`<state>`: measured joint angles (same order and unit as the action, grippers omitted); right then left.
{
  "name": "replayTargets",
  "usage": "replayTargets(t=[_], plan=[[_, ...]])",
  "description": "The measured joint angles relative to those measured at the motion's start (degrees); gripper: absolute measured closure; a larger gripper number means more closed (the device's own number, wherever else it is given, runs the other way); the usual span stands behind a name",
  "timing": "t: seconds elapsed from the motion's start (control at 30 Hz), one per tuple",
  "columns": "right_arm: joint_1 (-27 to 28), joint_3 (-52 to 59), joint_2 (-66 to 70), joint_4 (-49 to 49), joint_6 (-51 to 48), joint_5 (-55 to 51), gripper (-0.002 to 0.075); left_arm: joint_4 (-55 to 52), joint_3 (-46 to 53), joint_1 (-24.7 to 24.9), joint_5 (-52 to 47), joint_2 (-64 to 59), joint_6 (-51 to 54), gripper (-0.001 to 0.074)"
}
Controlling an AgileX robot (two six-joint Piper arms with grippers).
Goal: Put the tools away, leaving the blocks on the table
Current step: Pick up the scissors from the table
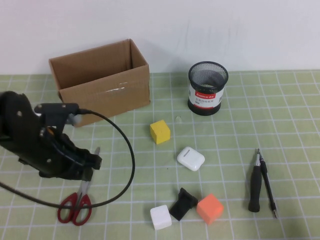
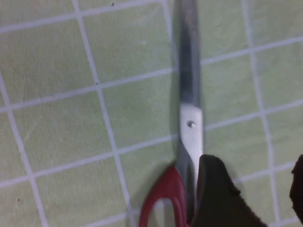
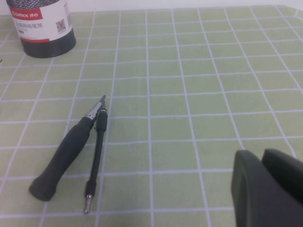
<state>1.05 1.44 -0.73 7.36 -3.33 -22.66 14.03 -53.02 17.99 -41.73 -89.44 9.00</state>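
Observation:
Red-handled scissors lie on the green grid table at the front left. My left gripper hovers right over their blades, open and empty. In the left wrist view the scissors lie just beside one finger, not between the two. The black-handled screwdriver and the thin dark pointed tool lie side by side at the right, also in the right wrist view. My right gripper is shut, apart from them, and out of the high view. Yellow, white and orange blocks stand mid-table.
An open cardboard box stands at the back left. A black mesh cup stands at the back middle. A glossy white case and a small black angular object lie among the blocks. The left arm's cable loops over the table.

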Motion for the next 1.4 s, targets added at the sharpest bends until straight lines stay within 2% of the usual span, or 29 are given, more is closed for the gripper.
replayTargets(t=[0.37, 0.63, 0.7, 0.87, 1.4], plan=[[0.0, 0.0, 0.0, 0.0, 0.0, 0.0, 0.0733, -0.23, -0.26, 0.0, 8.83, -9.63, -1.55, 0.0438], [0.0, 0.0, 0.0, 0.0, 0.0, 0.0, 0.0733, -0.48, -1.27, 0.0, 9.19, -12.52, -1.55, 0.0439], [0.0, 0.0, 0.0, 0.0, 0.0, 0.0, 0.0733, -0.63, -1.49, 0.0, 8.56, -13.02, -1.55, 0.0468], [0.0, 0.0, 0.0, 0.0, 0.0, 0.0, 0.0733, -2.79, -1.74, 0.0, 7.69, -13.05, -1.66, 0.0664], [0.0, 0.0, 0.0, 0.0, 0.0, 0.0, 0.0733, -5.1, -7.62, 0.67, 1.13, -14.49, -1.44, 0.0667]])
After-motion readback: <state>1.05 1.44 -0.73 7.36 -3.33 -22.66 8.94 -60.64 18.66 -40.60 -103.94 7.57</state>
